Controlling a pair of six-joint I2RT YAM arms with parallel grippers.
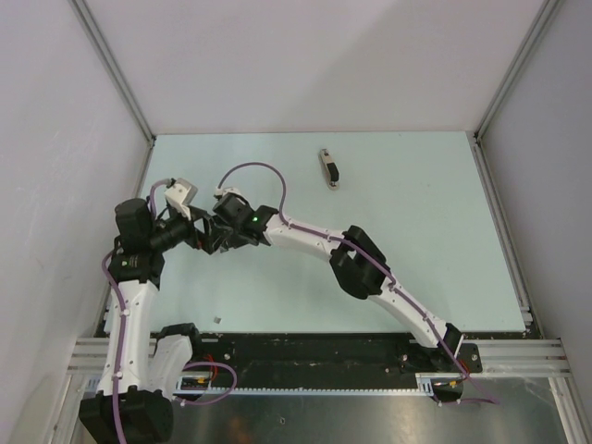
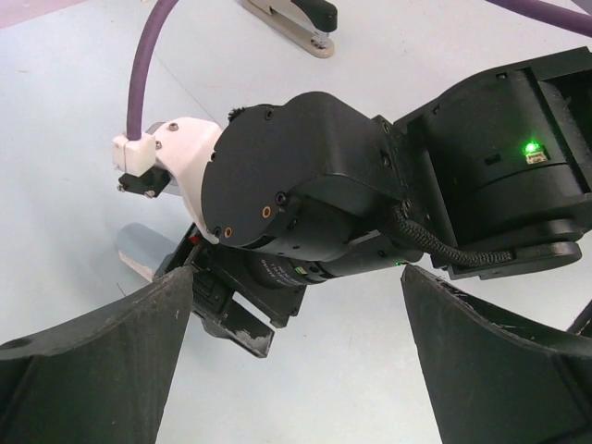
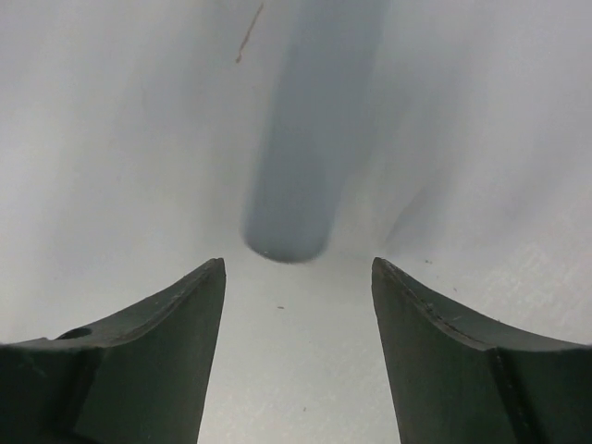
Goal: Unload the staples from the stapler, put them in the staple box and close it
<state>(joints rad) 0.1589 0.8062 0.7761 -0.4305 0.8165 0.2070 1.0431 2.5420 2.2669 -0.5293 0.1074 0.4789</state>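
The stapler [image 1: 328, 168] is a small pale bar with a dark top. It lies alone at the far middle of the table and shows at the top edge of the left wrist view [image 2: 296, 20]. A tiny grey speck [image 1: 218, 319] lies near the front edge; it is too small to tell whether it is the staples. My left gripper [image 1: 202, 234] is open and empty in its wrist view [image 2: 296, 370]. It points at the right arm's wrist [image 2: 305, 185]. My right gripper [image 1: 222, 244] is open and empty in its wrist view [image 3: 296, 277], just above a blue-grey object on the table, far from the stapler.
The two grippers crowd together at the left middle of the table [image 1: 416, 213]. Grey walls with metal posts [image 1: 111, 65] close in the left, back and right. A black rail [image 1: 314, 350] runs along the front edge.
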